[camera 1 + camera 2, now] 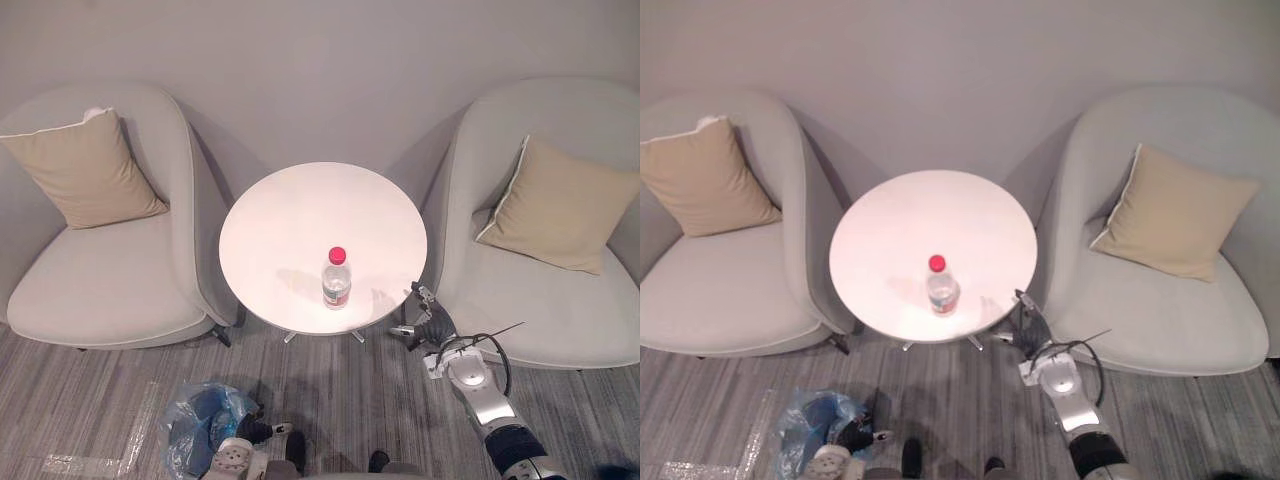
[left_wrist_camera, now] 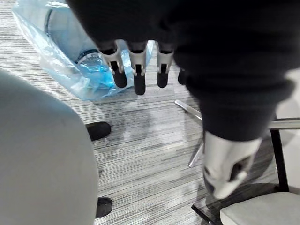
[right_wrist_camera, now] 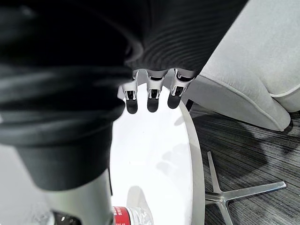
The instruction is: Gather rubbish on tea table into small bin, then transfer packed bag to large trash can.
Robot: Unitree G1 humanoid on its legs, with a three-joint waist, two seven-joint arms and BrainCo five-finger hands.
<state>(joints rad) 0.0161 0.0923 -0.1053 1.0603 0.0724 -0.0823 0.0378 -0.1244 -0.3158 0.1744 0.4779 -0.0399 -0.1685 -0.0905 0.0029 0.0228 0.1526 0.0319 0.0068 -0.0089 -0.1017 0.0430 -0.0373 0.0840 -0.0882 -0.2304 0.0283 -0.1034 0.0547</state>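
Centre frame, eye views: round white tea table [image 1: 300, 215] with one plastic water bottle [image 1: 337, 279] on it, standing toward the table's lower edge. Bottle is upright, long axis vertical, red cap up, clear body with a label band.

Right hand [image 1: 428, 322] sits lower right, just off the table rim and right of the bottle, apart from it. Its wrist view shows straight fingers [image 3: 152, 96] spread over the rim, holding nothing.

Left hand [image 2: 138, 61] is at the bottom left, low over the floor. Fingers are loose and straight, empty, tips pointing at a blue plastic bag [image 1: 195, 420] on the carpet. The bag looks like the liner of the small bin; the bin body is hard to make out.

Grey armchairs left [image 1: 110, 290] and right [image 1: 560, 310], each with a tan cushion.
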